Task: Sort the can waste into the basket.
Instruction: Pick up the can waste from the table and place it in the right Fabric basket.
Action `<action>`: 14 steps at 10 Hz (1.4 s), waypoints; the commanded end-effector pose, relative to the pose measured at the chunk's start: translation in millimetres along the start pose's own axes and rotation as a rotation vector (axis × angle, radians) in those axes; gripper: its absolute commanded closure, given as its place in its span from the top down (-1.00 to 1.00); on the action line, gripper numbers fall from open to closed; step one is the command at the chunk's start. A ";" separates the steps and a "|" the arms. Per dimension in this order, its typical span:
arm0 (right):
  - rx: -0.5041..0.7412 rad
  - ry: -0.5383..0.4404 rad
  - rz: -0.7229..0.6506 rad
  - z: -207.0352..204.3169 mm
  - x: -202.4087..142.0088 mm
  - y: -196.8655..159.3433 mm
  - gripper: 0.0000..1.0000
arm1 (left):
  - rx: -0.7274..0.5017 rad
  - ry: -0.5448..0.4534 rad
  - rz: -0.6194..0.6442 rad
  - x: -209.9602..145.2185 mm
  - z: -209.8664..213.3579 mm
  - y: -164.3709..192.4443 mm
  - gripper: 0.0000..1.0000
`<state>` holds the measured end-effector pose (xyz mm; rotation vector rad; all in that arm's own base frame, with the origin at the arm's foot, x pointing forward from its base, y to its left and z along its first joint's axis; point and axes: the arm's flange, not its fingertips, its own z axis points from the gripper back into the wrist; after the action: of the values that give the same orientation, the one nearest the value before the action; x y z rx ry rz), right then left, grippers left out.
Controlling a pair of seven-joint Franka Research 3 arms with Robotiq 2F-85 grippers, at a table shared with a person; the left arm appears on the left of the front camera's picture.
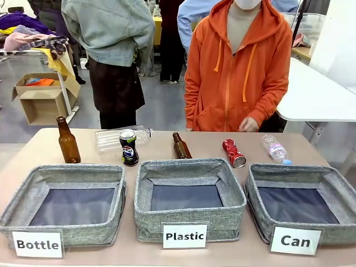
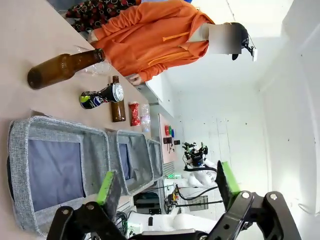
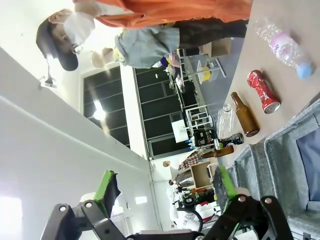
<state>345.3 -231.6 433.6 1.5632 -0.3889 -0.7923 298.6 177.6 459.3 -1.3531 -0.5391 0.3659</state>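
While you looked across the tabletop (image 1: 33,153), two cans sat beyond three baskets (image 1: 189,214): the Pepsi can (image 1: 129,147) upright at left, the red can (image 1: 234,153) on its side near the Can basket (image 1: 334,236)'s far left corner. Two brown bottles (image 1: 68,140) and two clear bottles (image 1: 275,148) shared that row. Your left wrist view showed the left gripper (image 2: 167,182) spread wide, empty. Your right wrist view showed the right gripper (image 3: 166,187) equally wide, empty.
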 end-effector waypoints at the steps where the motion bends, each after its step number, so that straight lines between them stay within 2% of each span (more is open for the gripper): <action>1: -0.004 0.013 0.011 1.0 0.8 1.2 1.00 | 0.146 0.000 -0.094 -9.8 -15.3 -15.5 1.00; 3: -0.004 0.013 0.011 1.0 0.8 1.2 1.00 | 0.204 0.103 -0.337 -29.9 -44.6 -54.1 1.00; 5: -0.004 0.013 0.011 1.0 0.8 1.2 1.00 | 0.168 0.266 -0.606 -47.3 -86.4 -79.8 1.00; 8: -0.004 0.013 0.011 1.0 0.8 1.2 1.00 | 0.072 0.595 -0.873 -67.8 -158.4 -66.7 1.00; 11: -0.004 0.013 0.011 1.0 0.8 1.2 1.00 | 0.005 0.753 -1.210 -97.1 -228.3 -37.9 1.00; 12: -0.004 0.013 0.011 1.0 0.8 1.2 1.00 | -0.052 0.789 -1.276 -99.9 -248.3 -31.0 1.00; 13: -0.004 0.013 0.011 1.0 0.8 1.2 1.00 | -0.010 0.610 -1.323 -90.3 -262.4 -28.8 1.00; 14: -0.004 0.013 0.011 1.0 0.8 1.2 1.00 | 0.131 0.396 -1.253 -79.8 -268.2 -39.4 1.00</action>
<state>345.4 -231.4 433.6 1.5613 -0.3871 -0.7916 368.6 -86.6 449.0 -0.7761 -0.7302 -1.0247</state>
